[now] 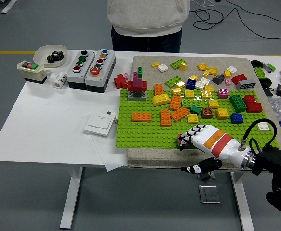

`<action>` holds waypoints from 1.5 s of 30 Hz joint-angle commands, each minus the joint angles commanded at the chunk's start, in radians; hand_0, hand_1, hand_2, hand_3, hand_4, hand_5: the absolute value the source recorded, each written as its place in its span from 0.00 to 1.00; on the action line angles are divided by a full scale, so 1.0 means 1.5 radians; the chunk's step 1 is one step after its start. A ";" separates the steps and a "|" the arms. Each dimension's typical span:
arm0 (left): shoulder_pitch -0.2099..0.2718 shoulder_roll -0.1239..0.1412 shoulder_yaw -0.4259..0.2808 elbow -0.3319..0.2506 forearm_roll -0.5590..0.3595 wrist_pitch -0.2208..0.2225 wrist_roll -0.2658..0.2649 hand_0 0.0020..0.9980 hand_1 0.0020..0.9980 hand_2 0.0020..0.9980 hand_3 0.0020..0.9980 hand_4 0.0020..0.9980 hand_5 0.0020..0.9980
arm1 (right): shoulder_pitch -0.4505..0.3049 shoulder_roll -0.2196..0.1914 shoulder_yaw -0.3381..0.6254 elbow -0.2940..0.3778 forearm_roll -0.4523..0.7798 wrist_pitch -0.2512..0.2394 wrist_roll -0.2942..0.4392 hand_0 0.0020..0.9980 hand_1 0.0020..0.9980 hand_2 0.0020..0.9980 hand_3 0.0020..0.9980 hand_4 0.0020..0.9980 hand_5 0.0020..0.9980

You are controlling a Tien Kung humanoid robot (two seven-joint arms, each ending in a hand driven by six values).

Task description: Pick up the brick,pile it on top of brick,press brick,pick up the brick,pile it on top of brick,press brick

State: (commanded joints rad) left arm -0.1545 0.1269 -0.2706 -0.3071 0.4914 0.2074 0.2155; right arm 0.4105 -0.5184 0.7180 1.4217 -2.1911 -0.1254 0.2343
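Evidently the right robot hand (192, 136) presses on a brick (183, 140) (light, rigid, slick-sided) at lower centre; hold its flanks.

White table (44, 130) with a grey mat (145, 161) covering its right part; a green baseplate (145, 132) lies on the mat. On the bare left part: white bowl (50, 51) at the far left, a small switch box (31, 70) with red and green buttons beside it, two grey button boxes (89, 69) side by side, a white cylinder part (60, 79), and a flat white switch (100, 124) on paper (106, 154) near the mat's left edge. Assorted parts at the far right edge (280, 89).
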 joint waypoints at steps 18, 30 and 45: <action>0.002 0.000 -0.003 0.000 0.004 -0.001 0.002 0.71 0.73 0.77 0.62 0.73 0.69 | 0.024 0.012 0.065 -0.024 0.051 -0.075 -0.011 0.77 0.69 0.73 0.60 0.88 0.65; 0.004 0.002 -0.008 -0.001 0.013 -0.001 0.006 0.71 0.73 0.77 0.62 0.73 0.69 | 0.108 0.028 0.082 -0.195 0.047 -0.086 -0.089 0.66 0.64 0.71 0.60 0.88 0.59; 0.009 0.003 -0.015 -0.002 0.026 -0.003 0.011 0.71 0.73 0.77 0.62 0.73 0.69 | 0.164 0.057 0.038 -0.366 0.008 -0.071 -0.082 0.57 0.59 0.66 0.60 0.89 0.57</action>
State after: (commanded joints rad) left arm -0.1412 0.1308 -0.2933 -0.3103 0.5306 0.2027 0.2326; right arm 0.6568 -0.4326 0.7744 0.8729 -2.1794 -0.2322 0.1113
